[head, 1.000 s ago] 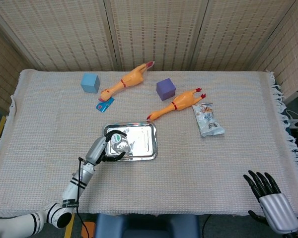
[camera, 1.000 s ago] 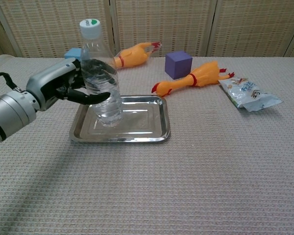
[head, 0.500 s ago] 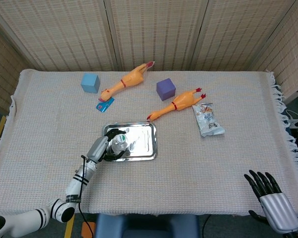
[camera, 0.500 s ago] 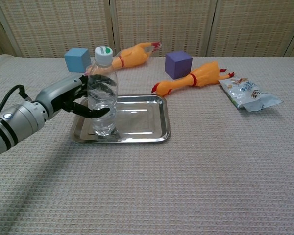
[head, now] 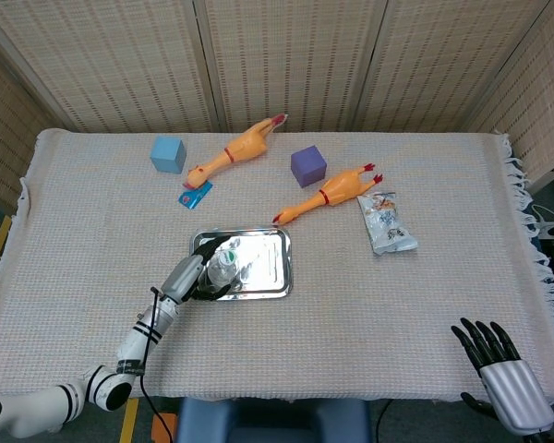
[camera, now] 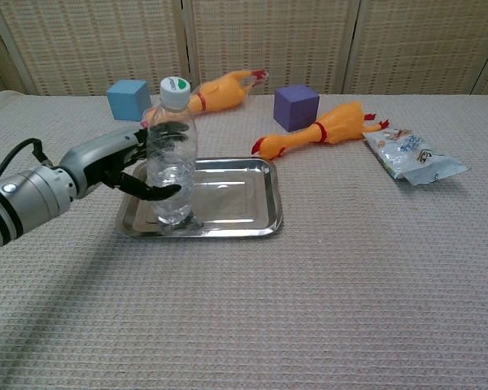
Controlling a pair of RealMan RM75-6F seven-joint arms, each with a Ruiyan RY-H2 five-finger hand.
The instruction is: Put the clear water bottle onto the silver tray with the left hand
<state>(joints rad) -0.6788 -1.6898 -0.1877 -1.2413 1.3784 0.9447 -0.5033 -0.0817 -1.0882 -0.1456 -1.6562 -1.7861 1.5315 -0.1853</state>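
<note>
Lowered over the past second from well above the metal, the clear water bottle (camera: 172,154) now stands upright with its base on the near-left part of the silver tray (camera: 244,213), its white cap topmost. The left hand (camera: 122,161) remains beside it, dark fingers (camera: 156,192) curled around the lower body of the bottle; the chest view suggests the hold may be loosening, but whether the fingers still press the plastic cannot be told for certain. From overhead the hand (head: 192,277) reaches in from the tray's left edge (head: 196,247), an approach that keeps the arm clear of the toys farther back.

The placing looks all but done; what seems left is to spread the fingers and draw the hand away sideways without tipping the tall, light bottle, which sits close to the tray's raised rim.

The right hand (head: 500,372) rests idle at the near right corner of the counter (head: 425,277), fingers extended and apart, holding nothing. Behind the tray lie two yellow rubber chickens (camera: 321,127), a purple cube (camera: 296,106), a blue cube (camera: 128,98) and a crinkled snack packet (camera: 410,158), all well apart from the bottle.
</note>
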